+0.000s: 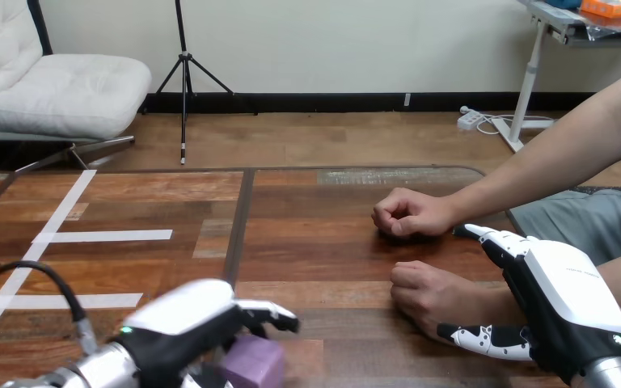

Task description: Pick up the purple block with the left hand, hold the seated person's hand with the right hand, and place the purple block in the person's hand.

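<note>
The purple block [254, 363] is at the table's near edge, left of centre. My left hand [184, 317] is over it, fingers [273, 314] open and not yet closed on it. The person's two hands rest as fists on the table: the far one [408, 214] and the near one [424, 293]. My right hand [568, 301] straddles the near hand's wrist. Its straight fingers [493, 239] lie on the wrist's far side and its thumb [485, 339] on the near side, not closed round it.
White tape lines [89, 236] mark the wooden table [307, 242] at the left. The person's forearms [550, 162] come in from the right edge. Bare wood lies between the block and the person's near hand.
</note>
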Action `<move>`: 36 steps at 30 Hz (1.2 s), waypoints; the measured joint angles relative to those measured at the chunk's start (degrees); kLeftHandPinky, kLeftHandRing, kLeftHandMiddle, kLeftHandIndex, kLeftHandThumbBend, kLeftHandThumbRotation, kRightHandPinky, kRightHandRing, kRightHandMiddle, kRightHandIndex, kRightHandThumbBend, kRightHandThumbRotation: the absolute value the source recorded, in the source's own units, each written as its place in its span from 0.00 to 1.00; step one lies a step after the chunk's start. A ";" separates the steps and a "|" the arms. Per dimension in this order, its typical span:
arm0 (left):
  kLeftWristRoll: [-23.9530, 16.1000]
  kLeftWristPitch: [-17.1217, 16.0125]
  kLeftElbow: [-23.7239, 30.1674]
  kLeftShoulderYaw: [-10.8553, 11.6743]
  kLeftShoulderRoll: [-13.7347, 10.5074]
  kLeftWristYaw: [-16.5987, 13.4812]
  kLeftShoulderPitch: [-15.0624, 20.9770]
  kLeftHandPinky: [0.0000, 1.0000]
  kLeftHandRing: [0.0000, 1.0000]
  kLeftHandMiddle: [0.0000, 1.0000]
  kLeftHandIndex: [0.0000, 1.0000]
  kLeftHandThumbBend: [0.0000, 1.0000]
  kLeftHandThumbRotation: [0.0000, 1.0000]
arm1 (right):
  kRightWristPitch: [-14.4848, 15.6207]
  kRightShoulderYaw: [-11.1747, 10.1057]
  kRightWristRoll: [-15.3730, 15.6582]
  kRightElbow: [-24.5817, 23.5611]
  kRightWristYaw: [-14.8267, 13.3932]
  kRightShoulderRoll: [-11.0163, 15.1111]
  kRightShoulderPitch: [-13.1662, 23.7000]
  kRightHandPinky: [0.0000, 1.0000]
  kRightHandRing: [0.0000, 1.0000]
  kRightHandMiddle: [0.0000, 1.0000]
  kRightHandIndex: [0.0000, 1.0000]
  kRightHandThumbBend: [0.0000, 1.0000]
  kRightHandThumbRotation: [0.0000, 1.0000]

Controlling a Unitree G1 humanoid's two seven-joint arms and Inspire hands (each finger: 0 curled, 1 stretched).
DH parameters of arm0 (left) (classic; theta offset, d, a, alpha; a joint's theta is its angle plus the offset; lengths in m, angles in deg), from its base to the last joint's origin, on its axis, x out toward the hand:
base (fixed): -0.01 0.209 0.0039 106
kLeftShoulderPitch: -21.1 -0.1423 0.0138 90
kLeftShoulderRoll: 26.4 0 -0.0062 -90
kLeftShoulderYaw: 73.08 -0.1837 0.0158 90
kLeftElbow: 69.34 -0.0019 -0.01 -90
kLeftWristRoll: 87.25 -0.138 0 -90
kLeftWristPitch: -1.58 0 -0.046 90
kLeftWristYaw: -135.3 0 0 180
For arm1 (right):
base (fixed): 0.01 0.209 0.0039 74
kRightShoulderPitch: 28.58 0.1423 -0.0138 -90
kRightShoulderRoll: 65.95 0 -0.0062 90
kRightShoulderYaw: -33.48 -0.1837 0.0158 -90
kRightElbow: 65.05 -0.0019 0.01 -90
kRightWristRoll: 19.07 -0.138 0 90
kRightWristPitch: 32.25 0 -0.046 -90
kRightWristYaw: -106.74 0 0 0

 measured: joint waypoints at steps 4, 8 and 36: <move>0.12 -1.81 -1.17 -1.18 0.07 0.04 0.47 0.61 0.80 0.86 0.83 0.83 0.40 | 0.00 0.00 0.00 0.00 0.00 0.00 0.00 0.93 0.89 0.87 0.86 0.70 0.21; 0.13 -2.98 -2.04 -2.17 0.18 0.17 0.89 0.63 0.82 0.86 0.83 0.84 0.41 | -0.01 0.00 0.00 0.00 0.00 0.00 0.00 0.93 0.89 0.87 0.85 0.70 0.21; -1.69 -7.65 -5.64 -4.36 1.34 -1.67 2.22 0.72 0.87 0.88 0.88 0.84 0.49 | -0.02 0.00 0.19 0.00 0.01 0.01 0.00 0.95 0.90 0.87 0.85 0.70 0.23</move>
